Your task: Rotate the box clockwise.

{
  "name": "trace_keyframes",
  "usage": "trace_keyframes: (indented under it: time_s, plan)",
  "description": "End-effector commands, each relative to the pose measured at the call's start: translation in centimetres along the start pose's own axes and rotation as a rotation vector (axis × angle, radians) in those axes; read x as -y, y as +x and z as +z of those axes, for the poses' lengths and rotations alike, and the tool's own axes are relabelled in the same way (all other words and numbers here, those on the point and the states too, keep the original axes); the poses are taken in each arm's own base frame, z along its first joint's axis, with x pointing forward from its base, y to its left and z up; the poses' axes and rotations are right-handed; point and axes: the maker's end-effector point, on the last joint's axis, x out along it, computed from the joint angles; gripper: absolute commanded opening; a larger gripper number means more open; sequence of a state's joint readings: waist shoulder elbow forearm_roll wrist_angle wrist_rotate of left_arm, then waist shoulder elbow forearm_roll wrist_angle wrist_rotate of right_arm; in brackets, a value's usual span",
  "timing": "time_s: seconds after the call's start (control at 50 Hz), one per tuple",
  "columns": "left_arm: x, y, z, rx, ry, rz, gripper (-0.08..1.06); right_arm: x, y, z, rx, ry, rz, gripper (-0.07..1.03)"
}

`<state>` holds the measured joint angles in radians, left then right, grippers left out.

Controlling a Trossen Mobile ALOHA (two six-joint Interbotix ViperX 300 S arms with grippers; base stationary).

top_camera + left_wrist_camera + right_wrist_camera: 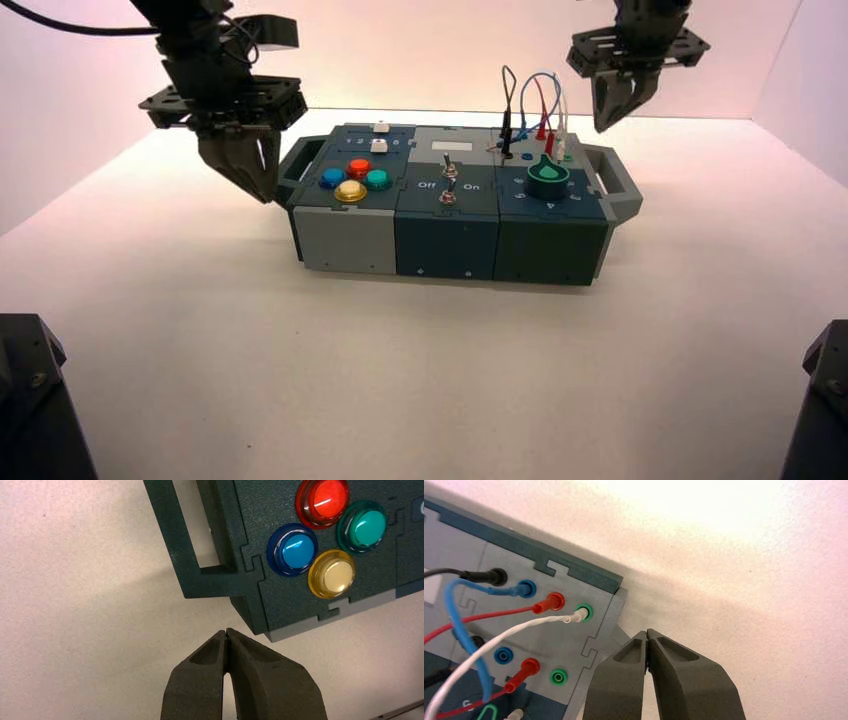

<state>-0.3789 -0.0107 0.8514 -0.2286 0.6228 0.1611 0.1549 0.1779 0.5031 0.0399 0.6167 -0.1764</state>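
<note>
Pale, smooth tabletop [360, 400] spreads under everything, with a whitish-pink wall [420, 60] behind it; on the far half of the surface sits the long, dark-teal and grey panel box [445, 240], its length running across the high view, a dark-teal handle [292, 172] at its left end and a grey, squared handle [622, 187] at its right end.

On the box's left part, a domed red button [329, 500], a blue one [295, 550], a green one [365, 527] and a yellow one [334, 575] form a close cluster; two white slider caps [380, 146] lie beyond them; two metal toggle switches [449, 190] stand in the middle; a round, dark-green knob [547, 180] sits on the right part, and beyond it black, blue, red and white wires [499, 635] loop up from coloured sockets.

The black left gripper [226, 630] is just beside the box's left end, near the dark handle, pointing down; its fingers are closed together, tip against tip, with nothing held between them. The black right gripper [647, 631] hangs near the far right corner, by the grey handle and the wires; its fingers are likewise pressed together and hold nothing.
</note>
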Motion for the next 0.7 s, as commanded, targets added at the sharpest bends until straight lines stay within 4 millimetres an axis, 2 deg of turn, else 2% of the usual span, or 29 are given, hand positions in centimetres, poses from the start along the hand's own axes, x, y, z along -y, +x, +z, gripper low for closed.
trace_keyframes:
  time_s: [0.02, 0.2, 0.52, 0.7]
  plan:
    - [0.2, -0.4, 1.6, 0.042, 0.004, 0.000, -0.03, 0.3, -0.4, 0.9, 0.026, 0.000, -0.006, -0.02]
    - [0.1, -0.2, 3.3, 0.072, 0.004, 0.005, -0.03, 0.2, 0.7, 0.4, -0.005, -0.007, -0.002, -0.02]
    - [-0.1, 1.1, 5.9, 0.081, 0.007, 0.009, -0.03, 0.2, 1.1, -0.1, -0.021, -0.017, -0.002, -0.02]
    - [-0.1, 0.7, 8.4, 0.144, 0.010, 0.013, -0.03, 0.0, 0.9, -0.8, -0.029, -0.020, 0.001, -0.02]
